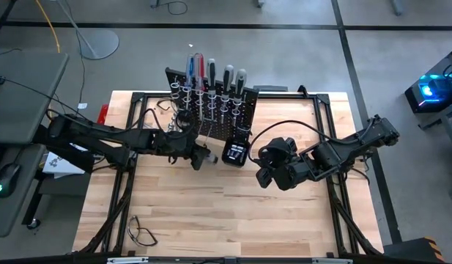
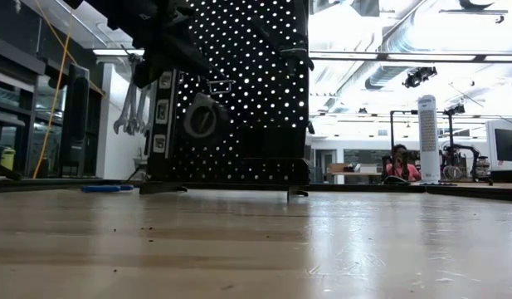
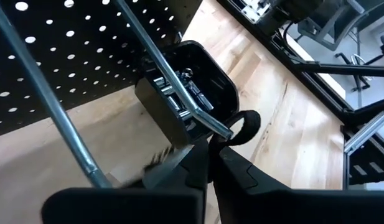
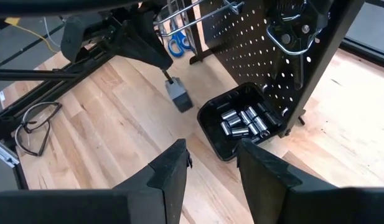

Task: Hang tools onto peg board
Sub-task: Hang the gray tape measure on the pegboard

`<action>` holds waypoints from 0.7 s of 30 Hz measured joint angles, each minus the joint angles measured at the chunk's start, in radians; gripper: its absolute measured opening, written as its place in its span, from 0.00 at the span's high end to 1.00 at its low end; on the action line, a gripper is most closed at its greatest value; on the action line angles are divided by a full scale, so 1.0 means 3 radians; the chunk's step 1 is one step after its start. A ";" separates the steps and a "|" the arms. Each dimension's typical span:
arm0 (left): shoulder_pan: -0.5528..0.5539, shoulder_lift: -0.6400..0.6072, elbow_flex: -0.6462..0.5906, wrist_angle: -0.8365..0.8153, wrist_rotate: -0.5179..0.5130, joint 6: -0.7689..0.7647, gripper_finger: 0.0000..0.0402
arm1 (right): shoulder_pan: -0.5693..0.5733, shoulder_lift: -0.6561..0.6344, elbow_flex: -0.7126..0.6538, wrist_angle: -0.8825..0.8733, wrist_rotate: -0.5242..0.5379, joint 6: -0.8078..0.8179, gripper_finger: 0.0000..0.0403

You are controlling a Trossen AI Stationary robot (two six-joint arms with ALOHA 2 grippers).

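One small grey tool [image 4: 178, 98] hangs under the left gripper [image 3: 213, 149]. It seems light and stiff, with a soft black loop [image 3: 243, 126], the best place to hold it. The fingers are closed on the loop's base. The loop nearly touches a hook [image 3: 213, 124] of the peg board [image 1: 240, 110]. The right gripper [image 4: 213, 162] waits near, open and empty.

We see two dark, chunky arms made of black blocks and tubes. Black cables loop along the left arm [image 1: 101, 136] and the right arm [image 1: 343, 150]. The right gripper [image 4: 211, 163] has two flat black fingers. The left gripper [image 3: 211, 165] has thin black fingers
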 joint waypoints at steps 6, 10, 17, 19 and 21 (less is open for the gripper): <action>0.0003 -0.0105 -0.0008 0.0007 0.0091 -0.0084 0.91 | 0.0010 0.0000 0.0000 0.0000 -0.0003 0.0006 0.67; 0.0000 -0.0224 -0.0008 -0.0040 0.0090 -0.0105 0.90 | 0.0009 0.0000 0.0000 -0.0001 -0.0003 0.0006 0.67; -0.0105 -0.0229 -0.0009 0.0017 0.0541 -0.0236 0.91 | 0.0010 -0.0001 0.0000 -0.0004 -0.0065 0.0005 0.67; -0.0237 -0.0229 -0.0009 -0.0032 0.0600 -0.0276 0.90 | 0.0010 0.0000 0.0000 -0.0006 -0.0142 -0.0018 0.67; -0.0387 -0.0229 -0.0009 -0.0108 0.0583 -0.0282 0.90 | 0.0010 -0.0001 0.0000 -0.0006 -0.0164 -0.0031 0.67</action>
